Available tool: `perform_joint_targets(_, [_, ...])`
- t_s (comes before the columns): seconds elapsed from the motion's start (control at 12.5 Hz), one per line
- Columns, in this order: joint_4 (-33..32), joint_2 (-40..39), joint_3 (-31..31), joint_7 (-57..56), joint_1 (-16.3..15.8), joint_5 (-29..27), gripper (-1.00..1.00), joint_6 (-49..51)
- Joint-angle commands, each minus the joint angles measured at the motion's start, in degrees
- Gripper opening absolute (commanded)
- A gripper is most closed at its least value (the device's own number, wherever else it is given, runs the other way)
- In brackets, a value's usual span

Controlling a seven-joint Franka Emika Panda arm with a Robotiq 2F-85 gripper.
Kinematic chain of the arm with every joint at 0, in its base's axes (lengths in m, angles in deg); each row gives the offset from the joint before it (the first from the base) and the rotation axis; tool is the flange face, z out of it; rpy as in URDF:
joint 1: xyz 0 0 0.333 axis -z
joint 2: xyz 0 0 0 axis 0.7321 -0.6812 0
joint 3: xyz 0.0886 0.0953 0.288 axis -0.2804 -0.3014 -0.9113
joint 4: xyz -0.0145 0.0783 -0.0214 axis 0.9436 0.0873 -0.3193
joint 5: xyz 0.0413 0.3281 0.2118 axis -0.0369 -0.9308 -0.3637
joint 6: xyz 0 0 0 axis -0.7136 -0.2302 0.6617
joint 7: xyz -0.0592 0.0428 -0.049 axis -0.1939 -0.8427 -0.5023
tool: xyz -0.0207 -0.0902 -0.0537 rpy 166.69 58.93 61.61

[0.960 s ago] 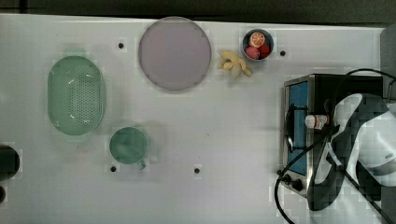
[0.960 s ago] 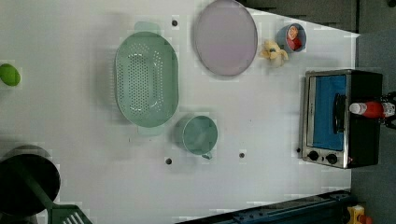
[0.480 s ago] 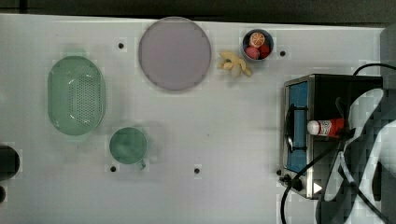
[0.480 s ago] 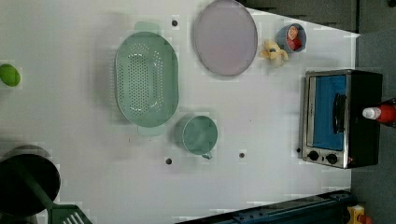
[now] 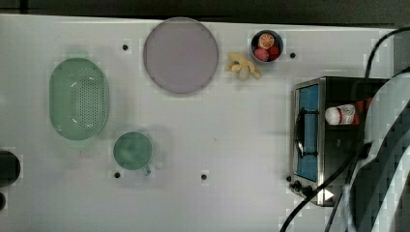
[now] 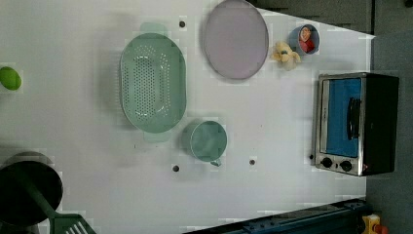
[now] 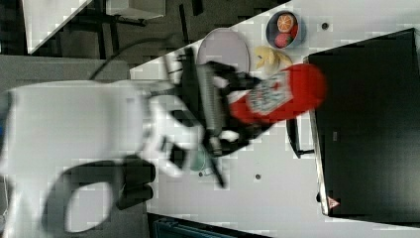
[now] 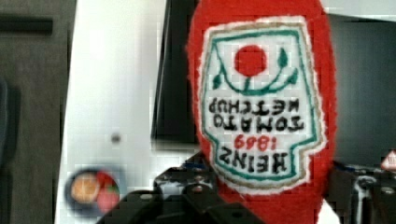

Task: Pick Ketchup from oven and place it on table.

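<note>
The ketchup [image 5: 345, 114], a red bottle with a white cap and a white-and-red label, hangs above the black top of the oven [image 5: 333, 159] in the top view. My gripper [image 7: 240, 106] is shut on the ketchup [image 7: 280, 94], its dark fingers [image 7: 233, 74] clamping the bottle's lower body. The bottle lies sideways, off the surface of the table [image 5: 241, 145]. In the wrist view the ketchup [image 8: 261, 107] sits close up between my fingers [image 8: 196, 196]. The left view has the oven [image 6: 358, 122] with its bluish glass and dark handle.
On the table stand a pale-purple plate [image 5: 180, 54], a green colander [image 5: 79, 105], a green cup [image 5: 133, 151], a bowl of fruit [image 5: 267, 46] and a yellowish item [image 5: 243, 66]. A green ball [image 6: 9, 78] and a dark pan [image 6: 29, 190] are at the left view's left. Cables [image 5: 329, 193] trail beside the oven.
Held in my gripper, the ketchup has shifted toward the top view's right and upward over the oven. It has passed out of the left view's right edge.
</note>
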Motion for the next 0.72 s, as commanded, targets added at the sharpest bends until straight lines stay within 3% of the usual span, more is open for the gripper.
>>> perform_joint_targets(0.08, [1.4, 2.5, -3.5, 0.1, -6.4, 0.2, 0.27, 7.5])
perform_joint_targets(0.4, [0.7, 3.7, -11.9, 0.1, -9.5, 0.2, 0.27, 12.3])
perform_joint_targets(0.72, [-4.3, 3.6, -18.6, 0.2, -11.3, 0.2, 0.27, 9.9])
